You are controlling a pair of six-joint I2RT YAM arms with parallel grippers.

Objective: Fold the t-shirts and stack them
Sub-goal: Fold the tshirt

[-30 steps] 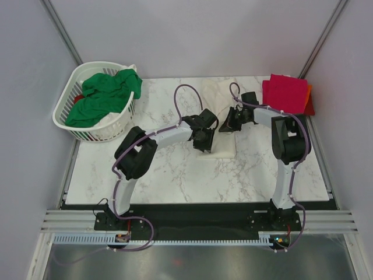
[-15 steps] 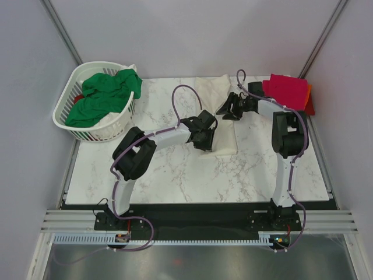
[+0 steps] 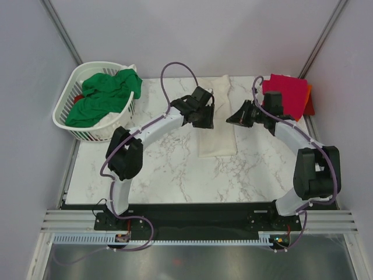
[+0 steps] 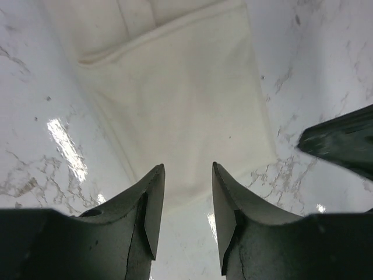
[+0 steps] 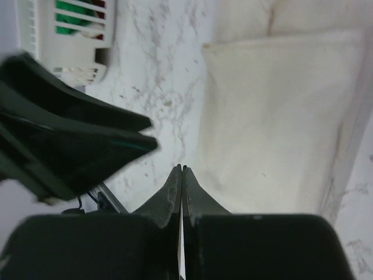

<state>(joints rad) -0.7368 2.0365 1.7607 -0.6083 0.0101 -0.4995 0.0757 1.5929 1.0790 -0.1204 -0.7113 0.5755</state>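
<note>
A cream-white t-shirt (image 3: pixel 218 140) lies on the marble table as a long narrow strip with its near part folded over. It also shows in the left wrist view (image 4: pixel 175 99) and the right wrist view (image 5: pixel 274 116). My left gripper (image 3: pixel 204 119) hovers open and empty over the strip's left edge, with its fingertips (image 4: pixel 156 175) apart above the cloth's end. My right gripper (image 3: pixel 231 120) is shut and empty just right of the strip, with its fingers (image 5: pixel 182 170) pressed together. A crimson-pink shirt (image 3: pixel 285 92) lies on an orange one (image 3: pixel 308 93) at the back right. A green shirt (image 3: pixel 105 93) fills the basket.
The white slotted laundry basket (image 3: pixel 64 119) stands at the back left corner and also shows in the right wrist view (image 5: pixel 64 35). Grey walls close in the table on both sides and behind. The arm bases sit at the near edge.
The right gripper drew the cream shirt's upper layer toward the back, let it go, and rose. The left gripper came off the cloth and moved back. The shirt now lies longer.
</note>
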